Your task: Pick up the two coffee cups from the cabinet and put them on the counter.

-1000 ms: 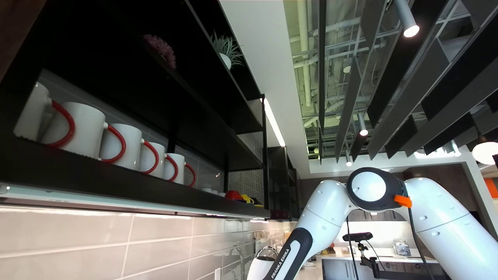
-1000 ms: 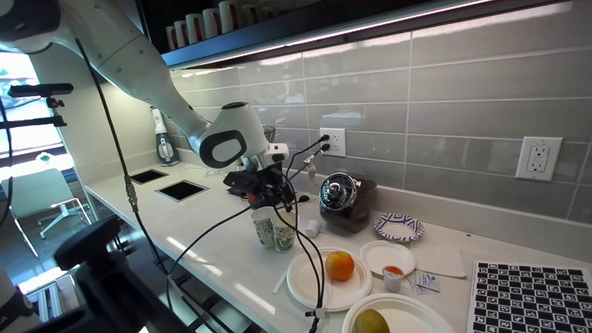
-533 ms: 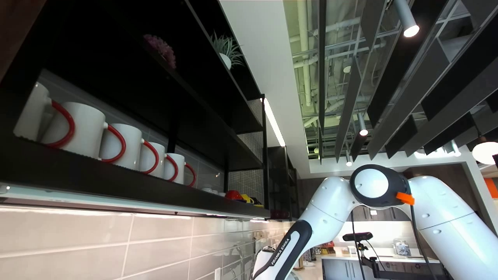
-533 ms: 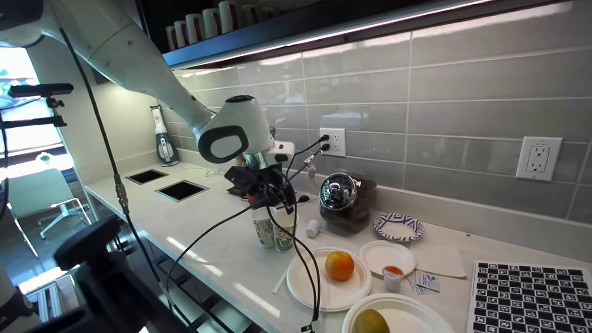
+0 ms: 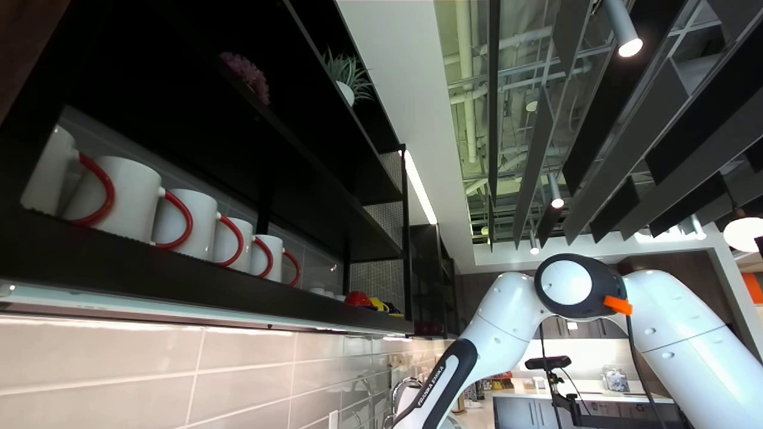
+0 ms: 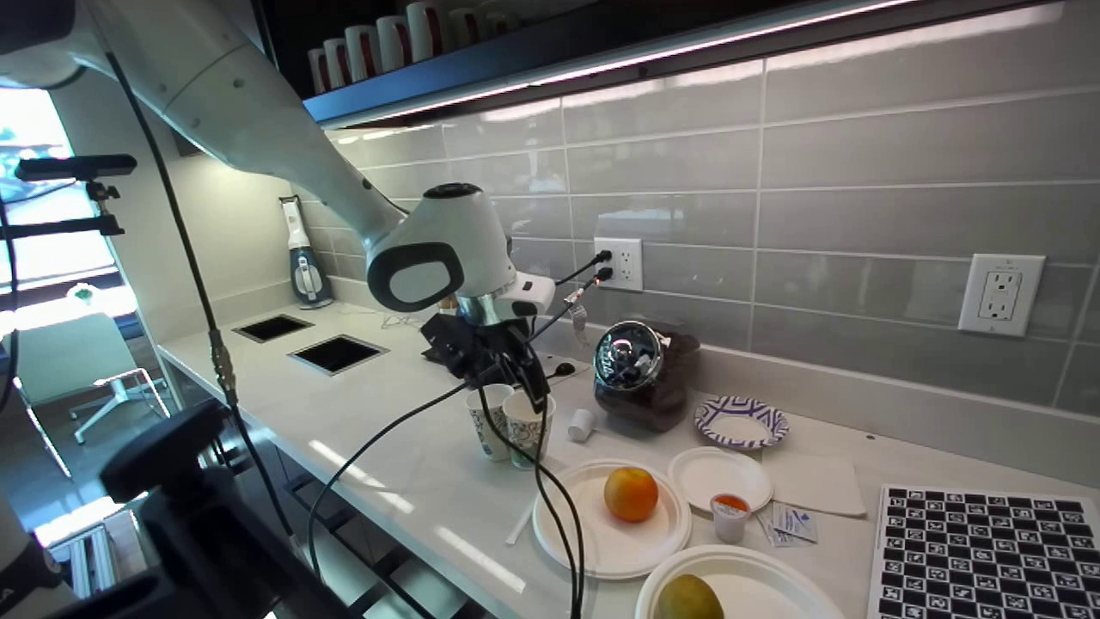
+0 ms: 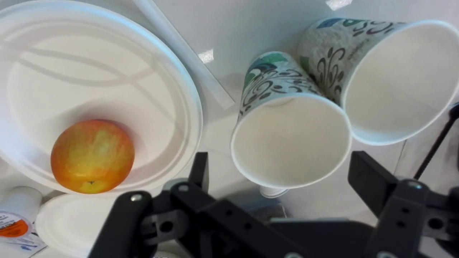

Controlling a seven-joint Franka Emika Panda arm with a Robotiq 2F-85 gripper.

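My black two-fingered gripper [image 7: 285, 173] stood released, its jaws spread wide at lower left and lower right in the wrist view. Between them, toward 12 o'clock, showed the mouth of a tapered white paper cup with dark swirls and green patches [image 7: 290, 129], a visible gap on either side. Close beside it, between 1 and 2 o'clock, I saw a second tapered white paper cup of matching pattern [image 7: 383, 79]; I could not tell whether the rims touched. At 10 o'clock a round white plate [image 7: 150, 79] held a round red-and-yellow fruit [image 7: 92, 156], and a thin white strip [image 7: 183, 50] lay at 11. In an exterior view both cups stood upright on the glossy white counter [image 6: 292, 395], one fingertip [image 6: 540, 400] overlapping a rim, contact unclear. From there the white jointed robot arm [image 6: 258, 112] slanted up between 10 and 11 o'clock, a bulky dark brown object with a round chrome front [image 6: 649, 378] sat at 3, and a black-and-white checkered board [image 6: 988, 550] lay at 4. The almost black cabinet with horizontal shelves [image 5: 179, 280], in both exterior views, hung above toward 12, white mugs with red handles [image 5: 134, 202] lining its lowest shelf.
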